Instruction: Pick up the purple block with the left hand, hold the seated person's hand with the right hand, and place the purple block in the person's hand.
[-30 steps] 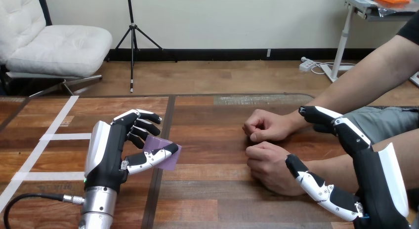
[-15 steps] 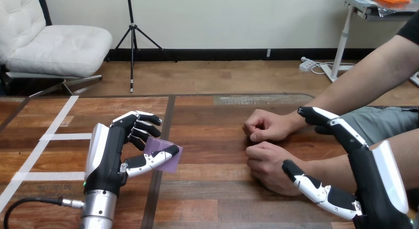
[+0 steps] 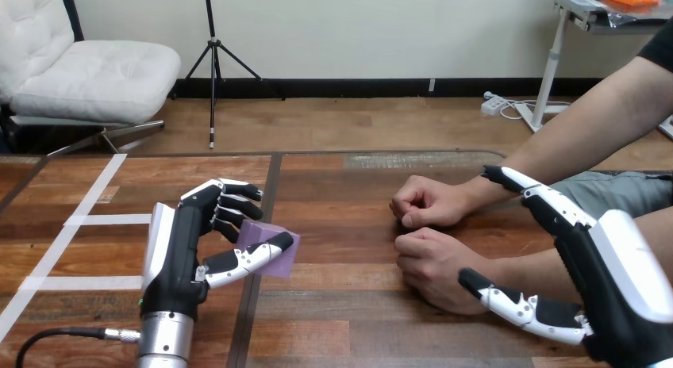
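Observation:
The purple block (image 3: 274, 243) is pinched between the curled fingers and thumb of my left hand (image 3: 181, 253), left of the table's middle. The person's two closed hands rest on the table at the right, one farther (image 3: 427, 201) and one nearer (image 3: 433, 266). My right hand (image 3: 615, 285) is open above the nearer forearm just behind its wrist. Its straight fingers (image 3: 540, 200) reach past the far side of that forearm and its thumb (image 3: 516, 306) is over the near side. I cannot tell whether they touch the arm. The block is about a hand's width left of the nearer hand.
White tape lines (image 3: 89, 220) mark the wooden table (image 3: 341, 320) at the left. A dark seam (image 3: 270, 185) runs front to back through the table beside my left hand. The person's forearms cross the table's right side.
My left hand has drifted slightly right with the block. My right hand has turned and sunk a little, its thumb now lower over the nearer forearm. The person's hands have stayed put.

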